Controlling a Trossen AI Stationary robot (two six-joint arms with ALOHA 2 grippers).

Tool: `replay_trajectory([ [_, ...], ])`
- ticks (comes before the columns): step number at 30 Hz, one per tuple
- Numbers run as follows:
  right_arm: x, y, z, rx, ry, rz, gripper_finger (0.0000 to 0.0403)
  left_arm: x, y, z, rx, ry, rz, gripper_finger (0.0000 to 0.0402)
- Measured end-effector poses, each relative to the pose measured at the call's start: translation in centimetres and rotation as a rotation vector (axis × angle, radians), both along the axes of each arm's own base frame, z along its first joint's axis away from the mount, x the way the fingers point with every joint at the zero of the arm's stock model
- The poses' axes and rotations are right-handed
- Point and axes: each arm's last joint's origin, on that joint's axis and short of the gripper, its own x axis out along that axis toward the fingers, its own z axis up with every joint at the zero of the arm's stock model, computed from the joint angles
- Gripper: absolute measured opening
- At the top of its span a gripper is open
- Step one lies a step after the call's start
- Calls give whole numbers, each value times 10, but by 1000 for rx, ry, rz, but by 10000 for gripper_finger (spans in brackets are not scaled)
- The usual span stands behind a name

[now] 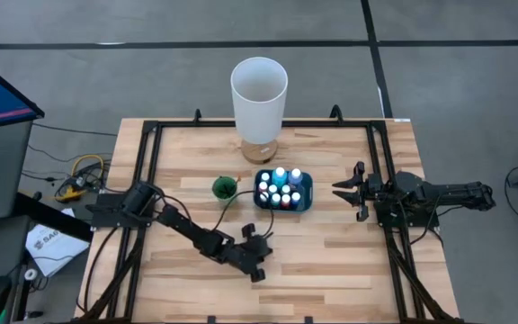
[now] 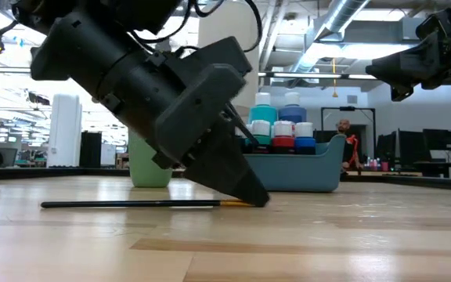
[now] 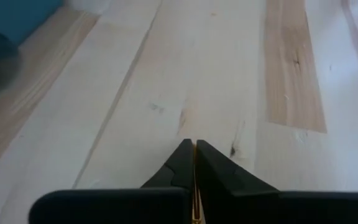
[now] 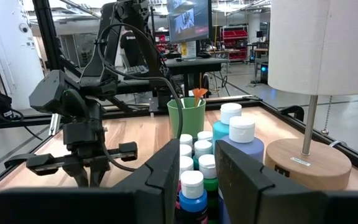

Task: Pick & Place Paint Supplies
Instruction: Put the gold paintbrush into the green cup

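Note:
A thin dark-handled brush [image 2: 131, 204] lies flat on the table near the middle front; its orange end [image 2: 237, 203] is under my left gripper [image 2: 258, 200], which is shut on it, fingertips at the tabletop. In the high view my left gripper [image 1: 266, 241] and its arm hide the brush. Several small paint bottles [image 1: 281, 187] with pale caps stand in a blue tray [image 1: 308, 193]. More brushes stand in a small green cup [image 4: 185, 118]. My right gripper [image 4: 197, 155] waits at the table's right side, its fingers slightly apart with nothing between them. My left gripper pinches the brush's orange end [image 3: 194, 190] between its two fingers. The fingers [image 2: 241, 184] slant down from the table's left toward its right. The orange strip runs along the gap between them. The brush lies on the table, its dark handle stretching toward the left edge.
A tall white cylinder on a round wooden foot [image 1: 259, 94] stands at the far middle, behind the blue tray [image 2: 304, 176] and the green cup [image 1: 225, 187]. Bare wood lies around the left gripper. A black frame [image 1: 151, 162] borders the table. A person [image 2: 344, 133] shows far off in the room.

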Motion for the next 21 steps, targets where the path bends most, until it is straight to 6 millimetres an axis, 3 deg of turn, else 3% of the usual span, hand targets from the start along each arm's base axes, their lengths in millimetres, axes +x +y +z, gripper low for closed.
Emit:
replay_trajectory([
  [5,0,0,0,0,0,0,98,-6,-3,17,51,-26,11,0],
  [11,0,0,0,0,0,0,98,-11,-3,52,91,-150,68,0],
  [21,0,0,0,0,0,0,98,-53,15,115,177,-336,197,0],
])
